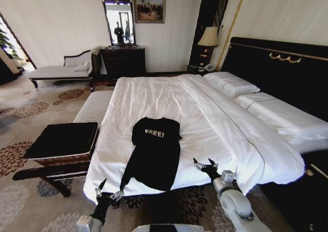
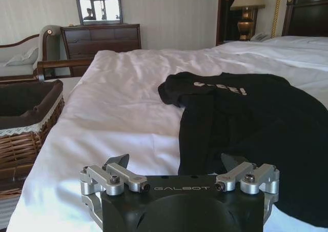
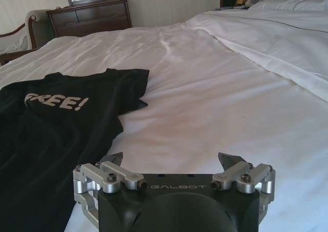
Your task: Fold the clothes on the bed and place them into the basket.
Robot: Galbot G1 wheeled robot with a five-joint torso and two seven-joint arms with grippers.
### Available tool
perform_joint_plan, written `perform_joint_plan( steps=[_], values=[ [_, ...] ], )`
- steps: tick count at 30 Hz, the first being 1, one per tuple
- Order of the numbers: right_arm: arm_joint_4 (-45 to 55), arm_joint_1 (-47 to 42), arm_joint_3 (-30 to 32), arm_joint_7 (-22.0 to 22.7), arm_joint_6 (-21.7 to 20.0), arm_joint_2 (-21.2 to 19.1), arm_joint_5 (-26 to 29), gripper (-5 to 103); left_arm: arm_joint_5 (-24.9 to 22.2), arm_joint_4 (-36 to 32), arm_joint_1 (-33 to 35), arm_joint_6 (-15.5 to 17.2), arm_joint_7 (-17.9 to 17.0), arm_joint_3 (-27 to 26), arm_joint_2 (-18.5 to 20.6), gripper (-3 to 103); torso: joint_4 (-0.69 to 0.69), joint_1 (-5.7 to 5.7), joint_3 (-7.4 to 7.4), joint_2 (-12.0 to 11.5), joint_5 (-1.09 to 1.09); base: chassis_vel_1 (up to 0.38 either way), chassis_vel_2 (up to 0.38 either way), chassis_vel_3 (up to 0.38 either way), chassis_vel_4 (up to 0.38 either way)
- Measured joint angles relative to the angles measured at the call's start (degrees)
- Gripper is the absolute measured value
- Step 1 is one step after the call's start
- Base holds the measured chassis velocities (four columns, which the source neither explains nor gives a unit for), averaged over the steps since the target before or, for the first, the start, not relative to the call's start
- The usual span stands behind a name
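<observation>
Fingers on both grippers are being held spread, nothing grasped. Left gripper is being kept at the near edge of the large white-sheeted bed, by the near-left hem of the black short-sleeved "FREE!" T-shirt. Right gripper is being kept near the shirt's right side. Brown woven wicker basket with black top is being left on the dark wooden bench, left of the bed.
</observation>
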Motion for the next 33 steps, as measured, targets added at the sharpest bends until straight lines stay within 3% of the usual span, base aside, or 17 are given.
perform_joint_plan(
  steps=[3,11,15,18,20,23,29,33],
  values=[
    [-1.9,0.6,-1.2,0.0,0.7,1.4,-0.2,100,2.8,1.9,1.4,-1.9,0.1,0.5,-0.3,100,0.01,0.09,0.04,-0.1,0.02,0.000,0.000,0.000,0.000],
    [-3.5,2.3,-1.9,0.2,1.0,2.4,0.9,100,9.4,6.5,-3.3,-2.0,-0.4,3.2,-1.4,97,-0.01,0.06,0.03,0.0,0.00,0.000,0.000,0.000,0.000],
    [-3.9,2.6,-1.9,0.3,1.0,2.5,1.4,100,10.8,8.6,-5.4,-1.6,-0.4,4.1,-1.4,88,0.00,0.04,0.02,0.0,0.00,0.000,0.000,0.000,0.000],
    [-4.4,2.9,-1.8,0.3,1.1,2.6,2.1,100,11.5,10.9,-7.6,-1.0,-0.4,5.1,-1.5,72,0.00,0.05,0.03,0.0,0.01,0.000,0.000,0.000,0.000],
    [-4.5,3.0,-1.8,0.3,1.1,2.7,2.2,100,11.6,11.6,-8.2,-0.9,-0.4,5.4,-1.7,72,0.00,0.05,0.03,0.0,0.01,0.000,0.000,0.000,0.000],
    [-4.6,2.9,-1.7,0.3,1.1,3.0,2.5,100,11.1,13.3,-9.9,-0.3,-0.3,6.3,-2.2,55,0.00,0.05,0.03,0.0,0.01,0.000,0.000,0.000,0.000],
    [-4.3,2.9,-1.5,0.3,1.1,3.3,2.8,100,11.2,14.4,-11.3,-0.2,-0.2,6.7,-2.5,43,0.01,0.05,0.03,0.0,0.00,0.000,0.000,0.000,0.000],
    [-4.3,2.8,-1.3,0.3,1.1,3.4,2.8,100,11.0,14.4,-12.0,0.0,-0.3,6.6,-2.7,28,0.00,0.05,0.03,0.0,0.01,0.000,0.000,0.000,0.000]
  ],
)
